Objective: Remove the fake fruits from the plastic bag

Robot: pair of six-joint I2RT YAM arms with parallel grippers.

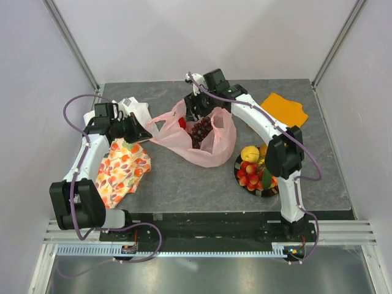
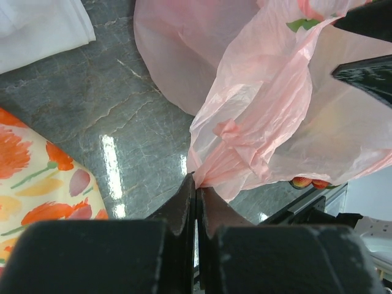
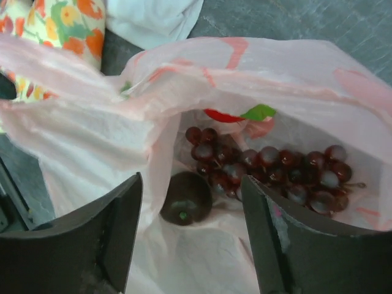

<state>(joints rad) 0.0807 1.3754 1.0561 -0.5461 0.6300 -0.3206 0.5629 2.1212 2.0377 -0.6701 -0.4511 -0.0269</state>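
Plastic bag [image 1: 211, 153], laid at the middle of the counter [image 1: 184, 184], long axis left to right, mouth turned upward. One edge is clamped between the closed fingers of the left end effector [image 2: 195, 191]. The right end effector [image 3: 191, 184] is held over the mouth, fingers apart. Directly below it, the grape bunch [image 3: 269, 168] is laid crosswise beside a brown oval fruit [image 3: 185, 199]. A red fruit [image 3: 223, 115], possibly a strawberry, is largely hidden by a fold.

Translucent pink plastic bag [image 1: 215, 150]; dark purple grape bunch [image 3: 275, 170] — brown oval [image 3: 185, 199]; orange-floral cloth [image 1: 122, 171]; grey marbled table [image 1: 184, 179]

L arm [image 1: 92, 147] holds pink bag [image 1: 217, 147] edge; R arm [image 1: 257, 116] above grapes [image 1: 200, 130] inside.
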